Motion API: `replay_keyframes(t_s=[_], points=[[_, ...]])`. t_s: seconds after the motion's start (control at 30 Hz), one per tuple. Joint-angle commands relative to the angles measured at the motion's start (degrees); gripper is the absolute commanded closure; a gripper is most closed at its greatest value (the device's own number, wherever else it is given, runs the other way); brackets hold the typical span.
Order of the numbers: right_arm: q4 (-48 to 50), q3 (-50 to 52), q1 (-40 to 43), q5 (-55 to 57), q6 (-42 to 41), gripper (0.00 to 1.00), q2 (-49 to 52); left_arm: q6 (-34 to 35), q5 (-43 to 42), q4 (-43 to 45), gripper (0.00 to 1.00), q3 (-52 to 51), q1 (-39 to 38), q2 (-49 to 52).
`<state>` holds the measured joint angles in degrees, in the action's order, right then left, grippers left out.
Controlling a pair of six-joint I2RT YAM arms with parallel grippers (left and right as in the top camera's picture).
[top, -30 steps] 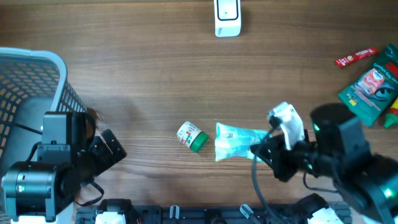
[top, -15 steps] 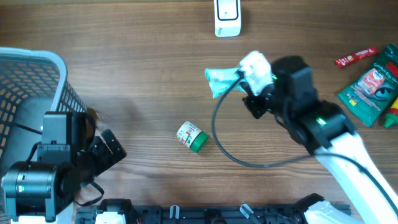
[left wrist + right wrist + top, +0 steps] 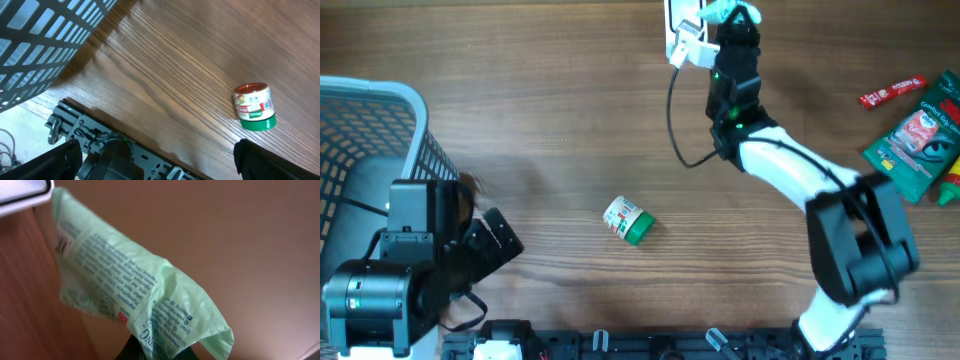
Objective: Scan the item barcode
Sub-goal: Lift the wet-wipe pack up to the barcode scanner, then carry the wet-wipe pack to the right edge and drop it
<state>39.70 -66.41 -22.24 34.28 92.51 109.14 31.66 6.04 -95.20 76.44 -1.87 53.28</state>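
My right gripper (image 3: 728,22) is at the far edge of the table, shut on a pale green plastic packet (image 3: 736,12). It holds the packet over the white scanner (image 3: 672,22), which the arm partly hides. In the right wrist view the packet (image 3: 135,295) hangs crumpled with its printed text facing the camera, pinched at the bottom by my gripper (image 3: 155,352). A corner of the scanner (image 3: 25,190) shows at top left. No barcode is clearly visible. My left gripper (image 3: 160,165) rests open and empty at the near left (image 3: 490,245).
A small jar with a green lid (image 3: 627,220) lies on its side mid-table, also in the left wrist view (image 3: 255,107). A grey basket (image 3: 380,100) stands at the left. A green pouch (image 3: 915,135) and a red stick pack (image 3: 892,92) lie at the right edge.
My right arm has carried the green packet from the near middle of the table up to the scanner at the far edge. The left arm and the jar have not moved.
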Motion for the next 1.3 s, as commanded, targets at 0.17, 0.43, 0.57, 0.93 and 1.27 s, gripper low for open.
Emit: replay_keyframes(t_s=[0.17, 0.43, 0.57, 0.93, 1.27], points=[[4.6, -22.4, 1.5, -9.0, 3.4, 0.96, 22.8, 0.5, -0.3, 0.0, 0.00, 0.2, -0.2, 0.0], [5.4, -24.5, 1.5, -13.9, -1.7, 0.95, 26.4, 0.5, -0.3, 0.0, 0.00, 0.2, -0.2, 0.0], [5.9, -24.5, 2.9, -10.0, -5.4, 0.95, 23.6, 0.5, -0.3, 0.0, 0.00, 0.2, -0.2, 0.0], [-42.7, -22.8, 41.0, -7.5, -59.3, 0.95, 6.7, 0.5, -0.3, 0.0, 0.00, 0.2, -0.2, 0.0], [-60.4, -22.1, 56.7, -16.5, -94.6, 0.01, 6.6, 0.5, -0.3, 0.0, 0.00, 0.2, -0.2, 0.0]])
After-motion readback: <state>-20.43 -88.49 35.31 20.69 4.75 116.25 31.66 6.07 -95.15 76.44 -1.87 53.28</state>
